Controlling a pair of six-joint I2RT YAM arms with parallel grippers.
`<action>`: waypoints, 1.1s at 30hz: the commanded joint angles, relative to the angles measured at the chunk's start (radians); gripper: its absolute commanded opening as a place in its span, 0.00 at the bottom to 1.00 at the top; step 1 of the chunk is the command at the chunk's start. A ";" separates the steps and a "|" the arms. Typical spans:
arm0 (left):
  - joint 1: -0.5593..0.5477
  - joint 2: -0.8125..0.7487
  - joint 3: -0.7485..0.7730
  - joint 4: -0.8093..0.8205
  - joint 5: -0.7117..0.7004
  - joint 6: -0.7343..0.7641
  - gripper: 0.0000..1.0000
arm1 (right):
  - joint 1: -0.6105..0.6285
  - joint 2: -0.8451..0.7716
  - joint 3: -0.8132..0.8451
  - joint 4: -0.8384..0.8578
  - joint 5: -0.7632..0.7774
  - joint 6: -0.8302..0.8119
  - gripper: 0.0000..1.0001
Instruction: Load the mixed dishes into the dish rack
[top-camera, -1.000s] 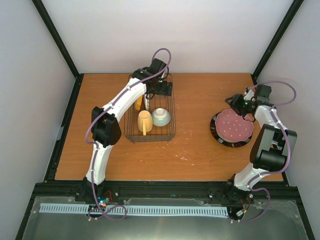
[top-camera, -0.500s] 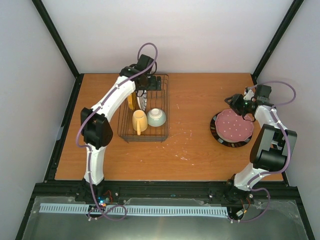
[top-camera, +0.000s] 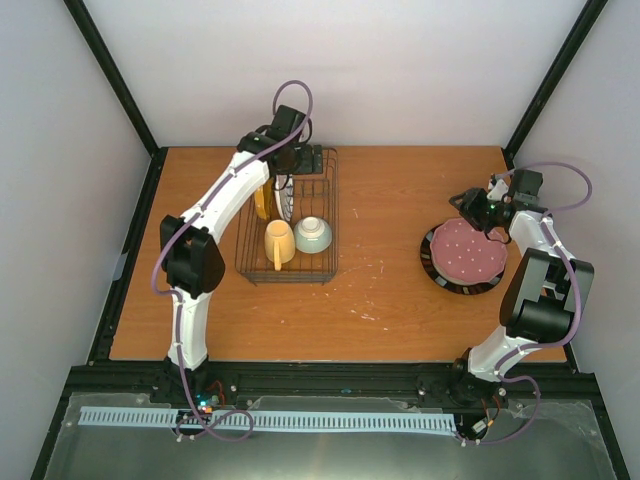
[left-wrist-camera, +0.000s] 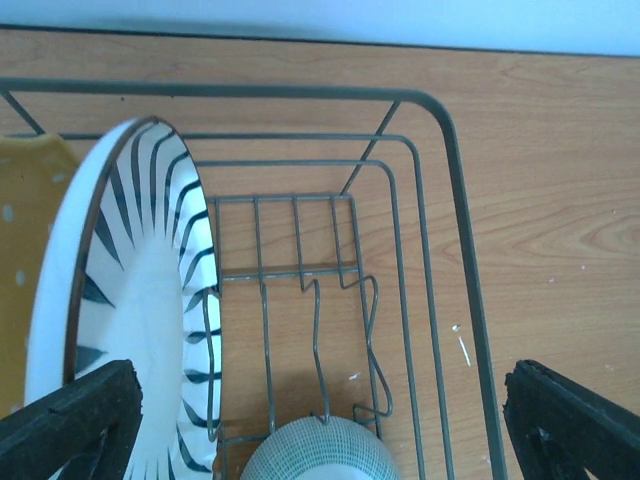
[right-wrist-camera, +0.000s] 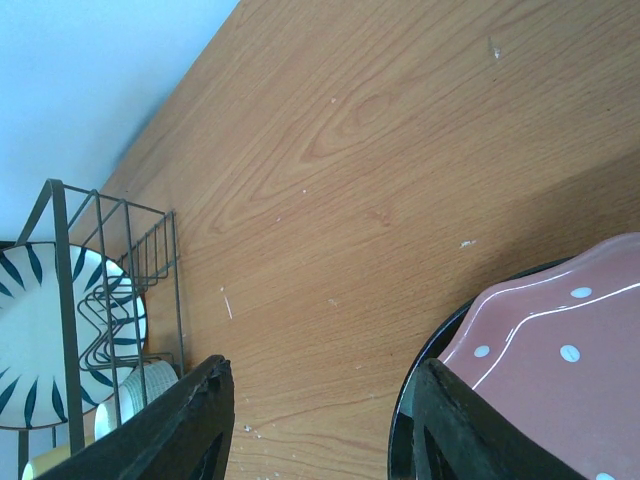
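Note:
The dark wire dish rack stands left of centre. In it the orange-yellow dotted plate and the striped white plate stand on edge, with the cream-yellow mug and the pale blue-green bowl in front of them. My left gripper hovers open and empty over the rack's far end. The left wrist view shows the striped plate, the dotted plate, the bowl and the rack wire. The pink plate lies on the black plate at the right. My right gripper is open just beyond their far left rim.
The right wrist view shows the pink plate, the black plate's rim by my right finger, and the rack far off. Black frame posts and rails border the wooden table.
The left gripper has moved left and toward the far edge, and the rack with its dishes has shifted a little left. The right arm has not moved.

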 joint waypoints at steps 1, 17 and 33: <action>0.020 -0.038 0.038 0.055 -0.004 0.023 1.00 | 0.002 -0.012 0.006 0.014 -0.004 0.001 0.48; 0.020 -0.028 0.063 0.127 0.060 0.039 1.00 | 0.001 -0.013 0.004 0.015 0.002 0.001 0.48; -0.077 0.028 0.170 0.300 0.362 0.204 0.98 | -0.076 -0.117 -0.026 -0.089 0.203 0.000 0.47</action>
